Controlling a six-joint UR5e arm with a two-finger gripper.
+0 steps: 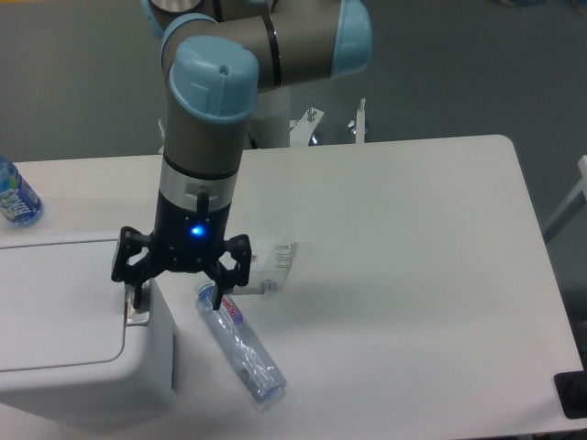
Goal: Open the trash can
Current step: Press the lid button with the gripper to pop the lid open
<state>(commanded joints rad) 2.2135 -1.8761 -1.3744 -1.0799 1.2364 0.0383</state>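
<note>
The white trash can (64, 321) fills the lower left, its flat lid down. A small grey tab (136, 317) sits on its right rim. My gripper (176, 299) hangs at a tilt over that rim with its fingers spread wide, so it is open. One fingertip (134, 295) stands just above the grey tab; I cannot tell if it touches. The other fingertip (218, 297) is off the can's side, over the table by a clear bottle. Nothing is held.
A clear plastic bottle (240, 346) lies on the table right of the trash can. A crumpled clear wrapper (271, 263) lies behind it. A blue-labelled bottle (16, 197) stands at the far left edge. The white table (404, 275) stretches to the right.
</note>
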